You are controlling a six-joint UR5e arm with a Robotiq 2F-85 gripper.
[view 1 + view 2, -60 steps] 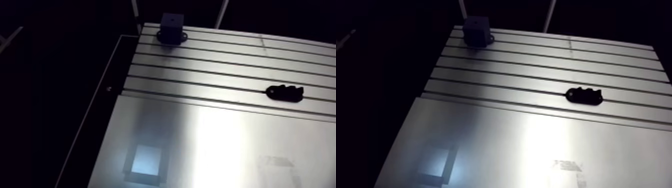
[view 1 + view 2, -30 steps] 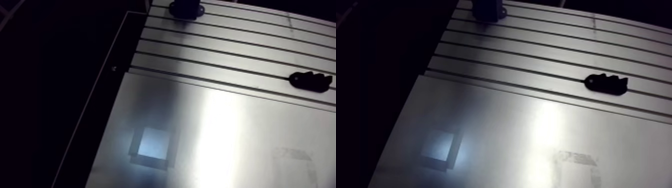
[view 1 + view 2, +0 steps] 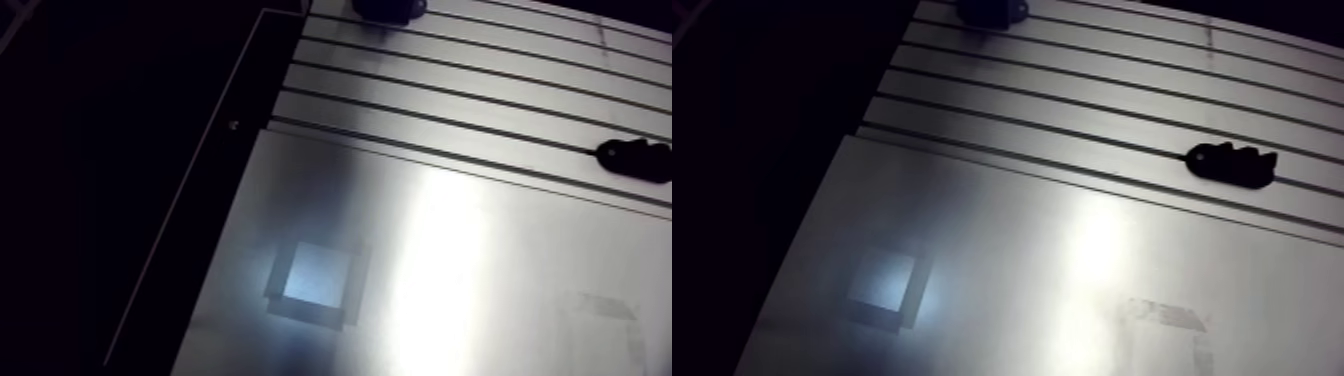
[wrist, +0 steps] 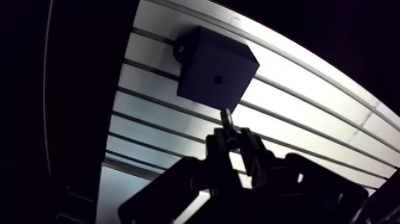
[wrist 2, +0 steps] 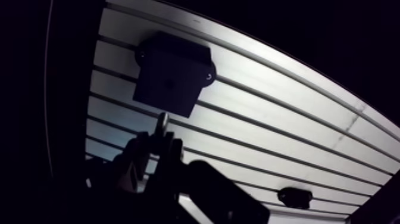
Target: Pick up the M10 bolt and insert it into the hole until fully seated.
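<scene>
Between the tips of the gripper, in the wrist view, I see the bolt pinched: the jaws are closed on its lower end and the thin shank sticks out ahead of them. Its free end points at the black block and sits just short of the block's near corner; I cannot tell whether they touch. The hole is a small dark dot in the block's upper face, and the bolt is not in it. The block stands on the slotted part of the table, near its dark side edge.

From the arm view (the gripper is out of frame there) I get only the block's base at the far edge. A smooth plate covers the near part of the table and carries a pale square patch. A small black piece lies flat across a slot, well apart from the block.
</scene>
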